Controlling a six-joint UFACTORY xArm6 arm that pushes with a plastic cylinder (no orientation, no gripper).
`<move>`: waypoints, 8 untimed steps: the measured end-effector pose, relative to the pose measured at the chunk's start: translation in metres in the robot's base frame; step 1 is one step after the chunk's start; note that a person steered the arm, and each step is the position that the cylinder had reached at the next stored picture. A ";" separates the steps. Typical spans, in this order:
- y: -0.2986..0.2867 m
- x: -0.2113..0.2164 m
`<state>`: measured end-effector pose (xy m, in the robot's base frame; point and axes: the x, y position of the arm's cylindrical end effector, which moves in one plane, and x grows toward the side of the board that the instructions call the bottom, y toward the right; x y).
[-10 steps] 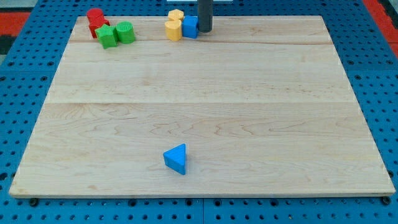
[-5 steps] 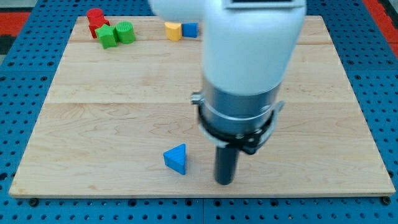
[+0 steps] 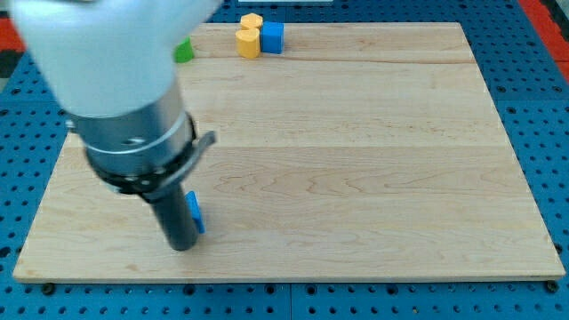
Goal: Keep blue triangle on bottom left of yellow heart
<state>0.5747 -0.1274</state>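
My tip [image 3: 182, 245] rests near the worktop's [image 3: 356, 178] bottom left, touching the blue triangle [image 3: 195, 212], which peeks out on the rod's right side. There is no hand here, only the rod. A green block [image 3: 184, 51] shows partly at the top. Right of it sit two yellow blocks [image 3: 249, 36], shapes unclear, touching a blue cube [image 3: 272, 36].

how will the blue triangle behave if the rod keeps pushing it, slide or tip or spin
The blue triangle looks rigid and low, so it will probably slide rather than tip. My tip sits right against its left side, mostly hiding it; an off-centre push on a slanted face may spin it. The smooth wooden board suggests little grip.
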 end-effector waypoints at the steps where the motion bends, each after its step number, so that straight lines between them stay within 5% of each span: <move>1: -0.001 -0.038; 4: 0.000 -0.093; 8: 0.039 -0.095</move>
<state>0.4802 -0.0887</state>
